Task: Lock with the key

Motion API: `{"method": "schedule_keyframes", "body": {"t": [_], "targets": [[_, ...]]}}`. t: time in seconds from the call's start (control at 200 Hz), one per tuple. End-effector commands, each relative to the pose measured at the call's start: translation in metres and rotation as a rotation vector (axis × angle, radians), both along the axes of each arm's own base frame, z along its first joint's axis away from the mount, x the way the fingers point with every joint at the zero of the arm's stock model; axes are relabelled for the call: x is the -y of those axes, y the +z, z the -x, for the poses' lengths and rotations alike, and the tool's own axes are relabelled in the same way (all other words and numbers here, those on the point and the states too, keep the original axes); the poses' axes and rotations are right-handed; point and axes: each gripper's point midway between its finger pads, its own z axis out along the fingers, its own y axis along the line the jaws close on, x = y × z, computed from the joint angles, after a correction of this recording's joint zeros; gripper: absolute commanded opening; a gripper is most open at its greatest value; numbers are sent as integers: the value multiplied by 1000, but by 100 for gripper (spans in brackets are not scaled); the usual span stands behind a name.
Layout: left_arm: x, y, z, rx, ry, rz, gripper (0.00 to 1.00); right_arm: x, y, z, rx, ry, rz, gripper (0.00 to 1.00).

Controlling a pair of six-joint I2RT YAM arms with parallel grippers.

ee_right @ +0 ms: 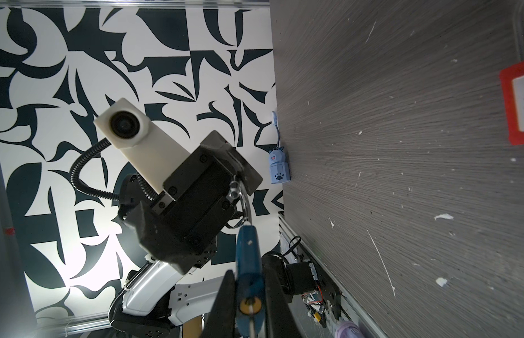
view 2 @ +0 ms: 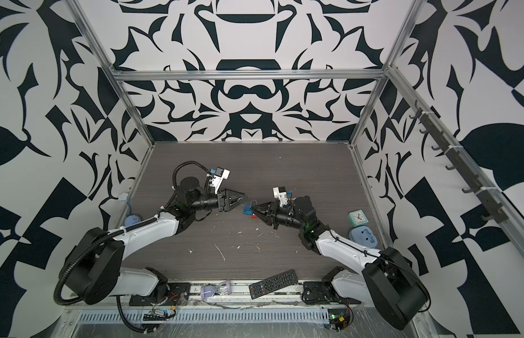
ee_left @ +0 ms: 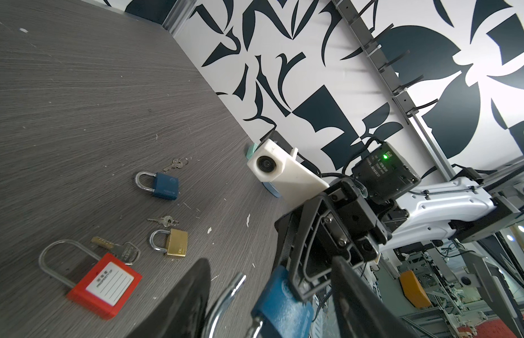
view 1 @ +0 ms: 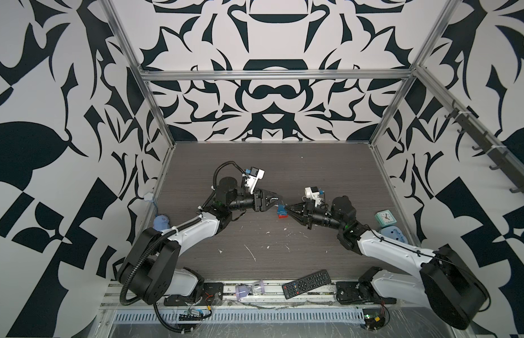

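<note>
Blue padlock [view 1: 281,210] is held above the worktop [view 1: 255,164], its body clamped in my right pincer [view 1: 287,208], shackle [ee_left: 225,295] sprung open. My left pincer [view 1: 275,202] is released, fingers either side of that shackle; I judge closing it and turning the key are left, and I cannot tell whether a key is in.

Counting now: four padlocks in all, one blue padlock [ee_left: 160,187], a second blue padlock [ee_left: 280,307], one brass padlock [ee_left: 176,243] and one red padlock [ee_left: 104,282]. Keys next, three lots: a small key set [ee_left: 176,164], a second small key set [ee_left: 164,221], one large key [ee_left: 120,250]. One remote [view 1: 307,284], one clock [view 1: 385,217], one hourglass [view 1: 241,291].
</note>
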Motion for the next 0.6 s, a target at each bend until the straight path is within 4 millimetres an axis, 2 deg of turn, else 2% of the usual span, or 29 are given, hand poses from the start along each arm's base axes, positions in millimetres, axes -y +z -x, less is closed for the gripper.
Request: {"method": "schedule_keyframes", "body": {"t": [0.0, 0.385, 0.595], "targets": [[-1, 5, 3, 23, 1, 15, 68, -3, 18, 1, 62, -2, -48, 0], [-5, 23, 6, 78, 9, -12, 74, -12, 11, 2, 60, 15, -33, 0], [-6, 23, 11, 82, -10, -25, 75, -15, 11, 1, 61, 26, -35, 0]]}}
